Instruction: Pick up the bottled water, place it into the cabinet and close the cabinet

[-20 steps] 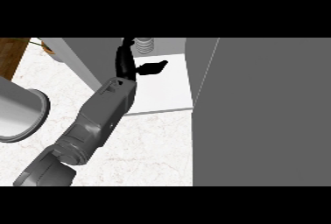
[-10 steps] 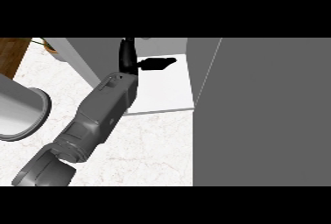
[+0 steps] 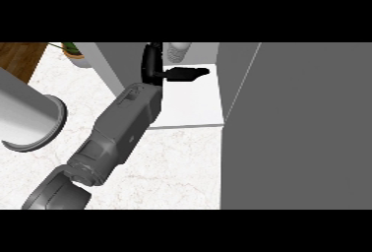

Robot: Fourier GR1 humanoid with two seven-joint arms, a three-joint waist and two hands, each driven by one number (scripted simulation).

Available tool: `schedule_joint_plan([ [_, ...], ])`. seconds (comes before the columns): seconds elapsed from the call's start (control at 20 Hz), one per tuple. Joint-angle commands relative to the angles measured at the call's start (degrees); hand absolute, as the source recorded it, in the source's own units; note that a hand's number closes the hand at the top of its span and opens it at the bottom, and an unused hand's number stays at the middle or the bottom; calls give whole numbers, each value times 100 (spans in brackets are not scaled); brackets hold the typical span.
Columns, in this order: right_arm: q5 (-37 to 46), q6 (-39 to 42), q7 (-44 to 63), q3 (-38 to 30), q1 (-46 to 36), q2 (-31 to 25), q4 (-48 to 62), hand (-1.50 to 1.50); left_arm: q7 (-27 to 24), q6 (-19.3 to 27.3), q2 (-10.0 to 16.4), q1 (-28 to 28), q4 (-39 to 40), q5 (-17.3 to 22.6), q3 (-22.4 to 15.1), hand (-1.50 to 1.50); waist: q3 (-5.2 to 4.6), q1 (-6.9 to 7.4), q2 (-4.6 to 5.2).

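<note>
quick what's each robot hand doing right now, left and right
Left robot hand: open, holding nothing; the bottled water is tilted in the air beside it.
Right robot hand: not in view.

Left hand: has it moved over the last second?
Yes. The left hand has shifted right across the white shelf, and its thumb tip now lies nearer the cabinet's right wall.

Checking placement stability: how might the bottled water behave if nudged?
The bottled water is tilted above the white cabinet shelf, so it probably tips easily. Its rounded body would likely roll once down.
</note>
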Motion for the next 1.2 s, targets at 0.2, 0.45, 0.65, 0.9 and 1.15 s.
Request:
schedule_joint_plan([
  [0.2, -202, -367, 793, 150, -142, 84, -709, -150, -30, -28, -120, 515, -831, 167, -231, -150, 6, 155, -77],
  [0.45, -295, -313, 669, 211, 383, 60, -1067, -150, 333, -300, -121, 1113, -1742, 344, -615, -150, 6, 235, -135],
  [0.65, 20, -264, 391, 327, 236, 104, -551, -150, 375, -491, -122, 2097, -2919, 651, -1312, -150, 7, 253, -159],
  [0.9, 165, -420, 526, 514, 297, 139, -838, -150, 440, -937, -20, 3035, -4009, 511, -1602, -150, 7, 351, -148],
  [1.15, 413, -538, 542, 606, 247, 186, -767, -150, 679, -426, -32, 3765, -5368, 331, -2171, -150, 8, 308, -137],
])
